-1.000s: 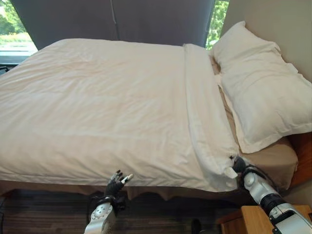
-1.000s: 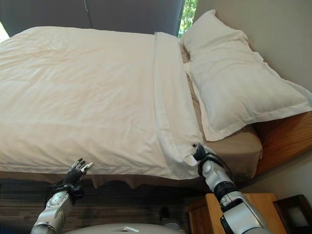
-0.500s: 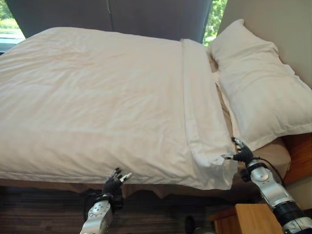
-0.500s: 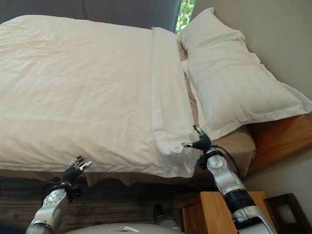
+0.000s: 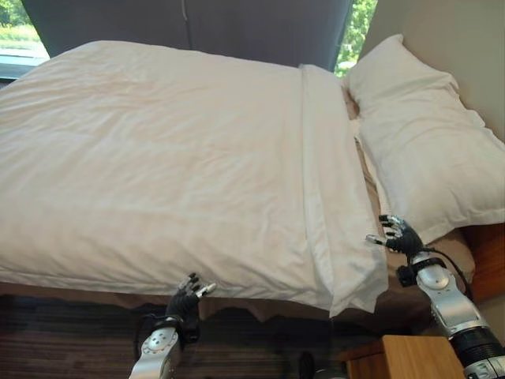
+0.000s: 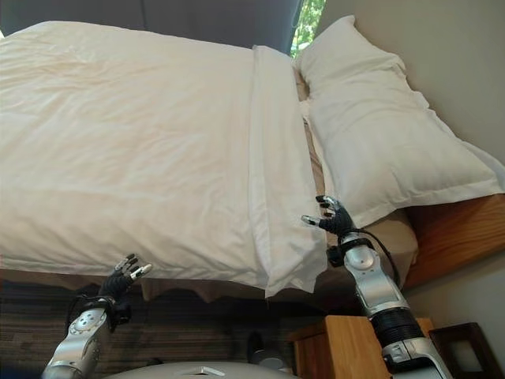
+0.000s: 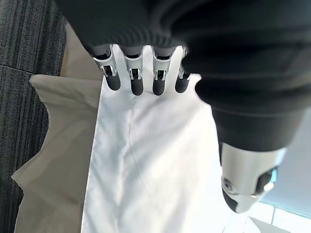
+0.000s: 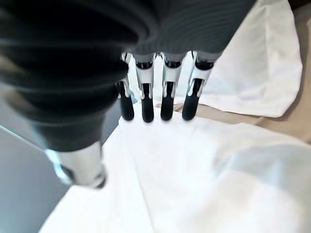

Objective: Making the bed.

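A white duvet (image 5: 173, 166) lies spread over the bed, with a folded band (image 5: 327, 174) along its head end. The band's near corner (image 5: 355, 288) hangs over the bed's edge. My right hand (image 5: 401, 235) hovers open just right of that band, above the tan sheet (image 5: 451, 246), holding nothing; its straight fingers (image 8: 167, 99) point over the duvet. My left hand (image 5: 186, 298) is open below the duvet's near edge, fingers (image 7: 136, 80) straight and touching no cloth. A large white pillow (image 5: 426, 150) rests at the head.
A wooden nightstand (image 5: 410, 359) stands under my right arm, beside the wooden bed frame (image 5: 491, 253). Dark curtains (image 5: 260, 28) hang behind the bed, with windows at both sides. Striped dark carpet (image 5: 71, 339) runs along the near side.
My right hand has let go of the duvet's folded corner and risen to the right. The corner now hangs over the edge. The left hand has hardly moved.
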You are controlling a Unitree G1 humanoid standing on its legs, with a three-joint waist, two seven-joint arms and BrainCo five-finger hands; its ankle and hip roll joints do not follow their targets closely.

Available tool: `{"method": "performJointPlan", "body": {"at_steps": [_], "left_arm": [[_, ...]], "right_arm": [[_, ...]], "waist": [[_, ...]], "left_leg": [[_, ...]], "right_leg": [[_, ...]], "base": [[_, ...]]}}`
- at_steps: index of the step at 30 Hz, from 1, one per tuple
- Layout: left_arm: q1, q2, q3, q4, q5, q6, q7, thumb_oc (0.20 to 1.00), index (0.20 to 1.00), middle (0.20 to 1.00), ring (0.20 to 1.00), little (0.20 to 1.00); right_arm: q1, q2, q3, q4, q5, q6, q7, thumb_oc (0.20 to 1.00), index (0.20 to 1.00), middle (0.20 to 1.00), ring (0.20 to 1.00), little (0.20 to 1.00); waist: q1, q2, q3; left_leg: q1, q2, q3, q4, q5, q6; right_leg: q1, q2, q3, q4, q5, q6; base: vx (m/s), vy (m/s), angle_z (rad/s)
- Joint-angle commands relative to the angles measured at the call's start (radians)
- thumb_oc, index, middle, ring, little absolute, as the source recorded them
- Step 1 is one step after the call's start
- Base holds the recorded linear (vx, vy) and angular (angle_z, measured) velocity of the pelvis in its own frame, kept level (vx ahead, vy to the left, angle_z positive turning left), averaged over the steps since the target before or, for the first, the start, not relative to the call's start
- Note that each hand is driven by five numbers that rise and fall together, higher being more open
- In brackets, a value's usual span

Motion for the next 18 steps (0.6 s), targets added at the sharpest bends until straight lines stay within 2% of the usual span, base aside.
{"method": "performJointPlan", "body": {"at_steps": [1,3,4,6,9,10,12,15,18], "left_arm": [[-0.106,0.059,-0.037,-0.014,0.002,-0.046,0.016,1.0,1.0,1.0,1.0,1.0],[-0.144,0.054,-0.063,0.005,-0.025,-0.052,0.02,1.0,1.0,1.0,1.0,1.0],[-0.147,0.055,-0.064,0.007,-0.026,-0.053,0.02,1.0,1.0,1.0,1.0,1.0],[-0.203,0.049,-0.104,0.029,-0.067,-0.064,0.019,1.0,1.0,1.0,1.0,1.0],[-0.241,0.045,-0.126,0.048,-0.091,-0.071,0.015,1.0,1.0,1.0,1.0,1.0],[-0.289,0.039,-0.147,0.063,-0.126,-0.081,0.016,1.0,1.0,1.0,1.0,1.0],[-0.314,0.036,-0.157,0.074,-0.139,-0.088,0.017,1.0,1.0,1.0,1.0,1.0],[-0.37,0.017,-0.19,0.121,-0.169,-0.096,0.018,1.0,1.0,1.0,1.0,1.0],[-0.393,0.008,-0.199,0.15,-0.175,-0.1,0.018,1.0,1.0,1.0,1.0,1.0]], "right_arm": [[-0.138,0.082,-0.046,0.043,0.292,-0.136,-0.08,0.2,0.2,0.2,0.2,0.2],[-0.181,0.119,-0.072,0.094,0.391,-0.16,-0.101,0.2,0.2,0.2,0.2,0.2],[-0.185,0.118,-0.072,0.098,0.393,-0.162,-0.1,0.2,0.2,0.2,0.2,0.2],[-0.274,0.155,-0.094,0.186,0.514,-0.204,-0.123,0.2,0.2,0.2,0.2,0.2],[-0.338,0.155,-0.119,0.245,0.581,-0.222,-0.125,0.2,0.2,0.2,0.2,0.2],[-0.396,0.138,-0.136,0.312,0.623,-0.232,-0.142,0.2,0.2,0.2,0.2,0.2],[-0.436,0.125,-0.141,0.359,0.638,-0.231,-0.144,0.2,0.2,0.2,0.2,0.2],[-0.501,0.114,-0.137,0.507,0.661,-0.211,-0.137,0.2,0.2,0.2,0.2,0.2],[-0.506,0.12,-0.131,0.588,0.67,-0.196,-0.121,0.2,0.2,0.2,0.2,0.2]], "waist": [[0.005,-0.012,-0.004],[0.003,0.001,-0.001],[0.004,0.001,0.001],[0.004,0.021,0.014],[0.004,0.034,0.033],[0.004,0.053,0.056],[0.003,0.065,0.068],[-0.004,0.106,0.096],[-0.008,0.122,0.103]], "left_leg": [[0.038,0.033,-0.005,0.012,-0.019,-0.023],[0.037,0.028,-0.009,0.012,-0.02,-0.023],[0.037,0.028,-0.009,0.012,-0.02,-0.022],[0.039,0.017,-0.011,0.012,-0.024,-0.02],[0.033,0.01,-0.017,0.012,-0.024,-0.021],[0.02,0.002,-0.025,0.012,-0.021,-0.021],[0.014,-0.003,-0.027,0.012,-0.02,-0.021],[-0.001,-0.021,-0.028,0.012,-0.018,-0.02],[-0.004,-0.026,-0.03,0.012,-0.018,-0.02]], "right_leg": [[-0.038,-0.076,-0.027,0.018,0.029,0.027],[-0.04,-0.08,-0.023,0.017,0.028,0.027],[-0.039,-0.08,-0.023,0.017,0.027,0.027],[-0.036,-0.088,-0.024,0.019,0.023,0.027],[-0.037,-0.095,-0.025,0.019,0.021,0.028],[-0.047,-0.104,-0.021,0.019,0.023,0.029],[-0.054,-0.109,-0.021,0.019,0.026,0.03],[-0.07,-0.124,-0.015,0.019,0.033,0.034],[-0.074,-0.129,-0.013,0.02,0.034,0.035]], "base": [[0.03,0.003,-0.05],[0.02,0.004,-0.01],[0.03,0.012,0.03],[0.04,0.02,0.04],[-0.01,0.021,0.07],[-0.07,0.056,0.15],[-0.05,0.047,0.17],[-0.03,0.051,0.07],[0.0,0.01,0.01]]}}
